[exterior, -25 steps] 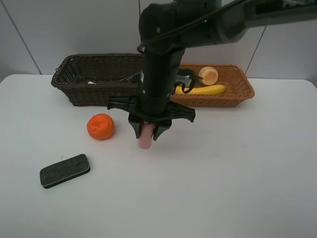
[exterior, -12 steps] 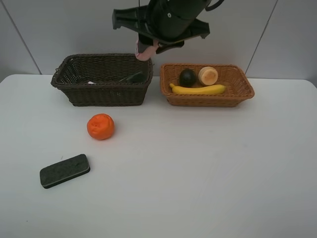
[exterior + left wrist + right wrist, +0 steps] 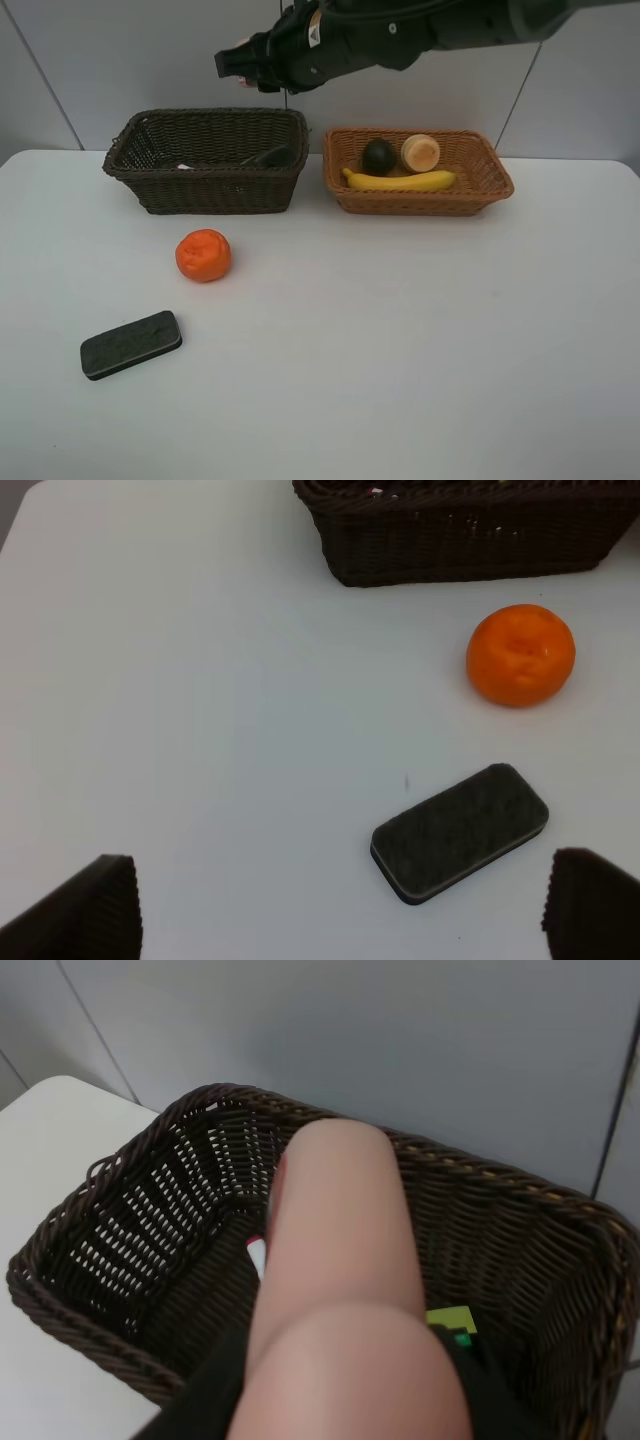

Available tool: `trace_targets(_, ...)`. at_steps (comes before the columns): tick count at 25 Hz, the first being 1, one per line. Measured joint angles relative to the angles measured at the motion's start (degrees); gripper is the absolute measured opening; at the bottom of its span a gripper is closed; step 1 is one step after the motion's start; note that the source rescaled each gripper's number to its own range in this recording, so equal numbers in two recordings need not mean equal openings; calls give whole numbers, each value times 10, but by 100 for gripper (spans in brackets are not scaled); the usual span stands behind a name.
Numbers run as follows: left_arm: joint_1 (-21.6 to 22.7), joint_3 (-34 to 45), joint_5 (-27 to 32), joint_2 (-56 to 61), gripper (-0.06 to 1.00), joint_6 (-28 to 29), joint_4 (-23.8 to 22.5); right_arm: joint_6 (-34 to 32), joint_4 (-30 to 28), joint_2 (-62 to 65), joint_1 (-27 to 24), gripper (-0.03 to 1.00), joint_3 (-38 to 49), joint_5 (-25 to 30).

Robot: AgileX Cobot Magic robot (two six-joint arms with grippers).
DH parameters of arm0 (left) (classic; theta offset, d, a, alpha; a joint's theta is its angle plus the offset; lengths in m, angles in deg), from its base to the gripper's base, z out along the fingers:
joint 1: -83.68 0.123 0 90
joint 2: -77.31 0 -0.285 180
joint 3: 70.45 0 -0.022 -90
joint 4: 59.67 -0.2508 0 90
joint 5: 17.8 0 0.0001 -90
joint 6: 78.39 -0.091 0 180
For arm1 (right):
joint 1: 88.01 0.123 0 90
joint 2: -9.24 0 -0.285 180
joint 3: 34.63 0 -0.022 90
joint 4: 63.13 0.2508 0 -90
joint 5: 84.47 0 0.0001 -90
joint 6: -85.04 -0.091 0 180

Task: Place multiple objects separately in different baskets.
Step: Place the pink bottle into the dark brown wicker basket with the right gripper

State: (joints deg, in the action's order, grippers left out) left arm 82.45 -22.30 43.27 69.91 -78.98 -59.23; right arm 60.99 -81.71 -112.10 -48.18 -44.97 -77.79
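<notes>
White surface (image 3: 420, 360), wide and mostly bare across front and right. Plenty of room there for moving.

Along back edge by wall: dark basket (image 3: 200, 192) on left, tan basket (image 3: 420, 204) on right. Narrow gap between them, not touching.

Inside tan basket: banana (image 3: 400, 182) along front wall, mangosteen (image 3: 378, 156) and round fruit (image 3: 421, 152) just behind it, side by side.

Inside dark basket: green bottle (image 3: 272, 156) at right end, marker (image 3: 256, 1250) on the bottom, partly hidden in right wrist view.

Out on surface: orange (image 3: 203, 255) near front wall of dark basket, apart from it. Eraser (image 3: 131, 344) lying flat, well apart from orange toward front left corner. Free room all round both, neither at an edge.

Right gripper (image 3: 238, 62) up high above dark basket, arm reaching across from right side of exterior view. Clamped on pink bottle (image 3: 335, 1260), jaws part closed round its body. Bottle pointing down toward basket opening, well clear of rim, touching nothing but the gripper.

Left gripper (image 3: 340, 890) spread as wide as it goes, empty, dark fingers (image 3: 85, 910) at either side of wrist view. Hanging over front left part of surface with eraser below and ahead. Orange and dark basket wall farther on. No contact with anything.
</notes>
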Motion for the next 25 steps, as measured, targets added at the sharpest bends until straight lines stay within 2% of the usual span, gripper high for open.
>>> trace_targets(8,0,0,0,0,100,0,0,3,-27,-103,-10,28,2,-160)
trace_targets(10,0,0,0,0,100,0,0,3,-41,-123,-10,28,-8,-181)
trace_targets(13,0,0,0,0,100,0,0,3,-60,-153,-10,28,-46,-184)
trace_targets(17,0,0,0,0,100,0,0,3,-69,-183,-10,28,-107,-147)
trace_targets(22,0,0,0,0,100,0,0,3,-72,-220,-13,28,-195,-32)
trace_targets(25,0,0,0,0,100,0,0,6,-60,-230,-19,28,-216,32)
